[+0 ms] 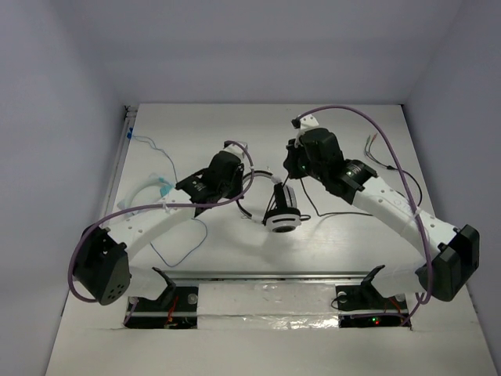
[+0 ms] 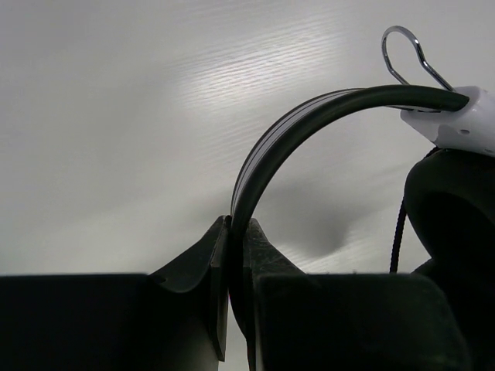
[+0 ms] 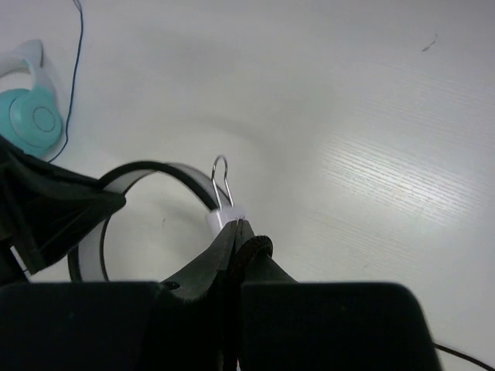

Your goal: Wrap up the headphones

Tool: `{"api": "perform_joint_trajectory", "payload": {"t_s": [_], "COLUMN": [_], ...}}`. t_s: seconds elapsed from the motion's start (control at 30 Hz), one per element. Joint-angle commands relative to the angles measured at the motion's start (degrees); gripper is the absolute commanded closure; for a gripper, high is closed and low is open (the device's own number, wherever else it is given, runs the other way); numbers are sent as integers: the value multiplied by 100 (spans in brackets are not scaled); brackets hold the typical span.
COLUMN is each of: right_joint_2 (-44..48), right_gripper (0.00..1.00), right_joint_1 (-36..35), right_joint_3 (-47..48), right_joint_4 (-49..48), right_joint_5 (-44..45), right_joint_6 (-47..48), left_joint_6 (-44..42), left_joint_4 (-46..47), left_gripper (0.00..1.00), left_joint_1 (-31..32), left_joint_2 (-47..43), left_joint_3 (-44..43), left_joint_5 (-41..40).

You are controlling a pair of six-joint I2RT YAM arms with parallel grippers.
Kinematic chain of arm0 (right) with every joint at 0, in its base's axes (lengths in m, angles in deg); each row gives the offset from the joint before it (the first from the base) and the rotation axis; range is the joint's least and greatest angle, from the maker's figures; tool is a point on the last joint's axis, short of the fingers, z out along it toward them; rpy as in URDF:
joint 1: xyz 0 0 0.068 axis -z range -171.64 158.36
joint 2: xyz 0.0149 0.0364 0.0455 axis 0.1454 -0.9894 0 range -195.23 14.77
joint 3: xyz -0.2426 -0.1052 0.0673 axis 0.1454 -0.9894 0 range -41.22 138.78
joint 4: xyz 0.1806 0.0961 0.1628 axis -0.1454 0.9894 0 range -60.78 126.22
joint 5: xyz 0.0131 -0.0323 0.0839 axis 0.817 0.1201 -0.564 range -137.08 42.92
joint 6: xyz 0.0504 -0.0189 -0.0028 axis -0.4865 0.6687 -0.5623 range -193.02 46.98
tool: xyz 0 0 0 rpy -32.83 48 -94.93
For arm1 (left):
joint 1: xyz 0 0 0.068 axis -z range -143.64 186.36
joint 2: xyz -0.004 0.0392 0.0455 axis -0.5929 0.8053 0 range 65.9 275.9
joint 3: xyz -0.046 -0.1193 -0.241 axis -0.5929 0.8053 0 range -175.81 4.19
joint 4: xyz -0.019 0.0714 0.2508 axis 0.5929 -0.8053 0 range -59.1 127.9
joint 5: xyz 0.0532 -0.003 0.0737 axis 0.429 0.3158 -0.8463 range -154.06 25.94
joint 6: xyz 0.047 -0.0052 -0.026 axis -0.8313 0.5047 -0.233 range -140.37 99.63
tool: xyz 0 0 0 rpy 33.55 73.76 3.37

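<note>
The headphones hang above the middle of the table, one round black earcup with a white ring lowest. My left gripper is shut on the dark headband, which arcs up to a white slider and a black earcup. My right gripper is shut on a loop of the thin braided cable above the white slider. In the top view the left gripper and right gripper flank the headband. The cable trails right.
A small teal object with a thin pale cord lies left of the left arm; it also shows in the right wrist view. Thick purple robot cables loop over both arms. Walls close the table on three sides.
</note>
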Motion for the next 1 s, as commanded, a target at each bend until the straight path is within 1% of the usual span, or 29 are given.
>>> {"api": "perform_joint_trajectory", "payload": {"t_s": [0.0,0.03,0.1,0.17,0.27,0.33,0.43,0.47,0.5,0.53,0.57,0.6,0.63,0.67,0.7,0.77,0.8,0.87,0.93,0.97], "right_joint_2": [50,120,208,296,166,77,15,41,111,173,269,366,550,638,718,981,1086,1358,1482,1579], "right_gripper": [100,100,100,100,100,100,100,100,100,100,100,100,100,100,100,100,100,99,97,90], "right_joint_1": [147,199,200,383,638,692,823,876,998,1061,1113,1175,1228,1307,1307,1369,1369,1430,1430,1430], "right_joint_3": [4,-57,-276,-435,-497,-506,-585,-724,-795,-883,-1128,-1252,-1366,-1472,-1673,-1920,-2208,-2386,-2413,-2431], "right_joint_4": [-765,-862,-1275,-1713,-1908,-1953,-2084,-2215,-2277,-2313,-2609,-2708,-2787,-2910,-2972,-3314,-3489,-3762,-3790,-3816], "right_joint_5": [-57,-66,-22,144,110,-135,-522,-636,-933,-1145,-1391,-1463,-1507,-1499,-1420,-1446,-1559,-1717,-1920,-1938], "right_joint_6": [303,372,417,373,198,66,-92,-145,-215,-364,-452,-540,-672,-743,-804,-1067,-1147,-1367,-1455,-1481], "left_joint_6": [-270,-296,-410,-507,-639,-675,-666,-622,-605,-543,-430,-376,-315,-253,-183,-183,-209,-148,-69,-25], "left_joint_4": [490,490,499,499,578,666,745,780,832,981,1165,1167,1332,1369,1369,1378,1378,1597,1720,1773], "left_gripper": [100,100,100,100,100,100,100,100,100,100,100,100,100,100,100,100,100,100,100,100], "left_joint_1": [-23,-76,-76,-76,-76,-76,-76,-146,-207,-399,-532,-690,-831,-1084,-1174,-1280,-1280,-1280,-1333,-1394], "left_joint_2": [-386,-360,-281,-220,-228,-263,-342,-412,-465,-526,-649,-693,-729,-773,-782,-782,-773,-756,-729,-703], "left_joint_3": [98,81,55,11,10,11,-7,-7,10,28,98,133,177,239,239,213,195,230,248,283], "left_joint_5": [1317,1622,1782,2194,2854,3292,3584,3646,3768,3969,4111,4286,4653,4805,4928,5087,5096,5324,5465,5561]}}
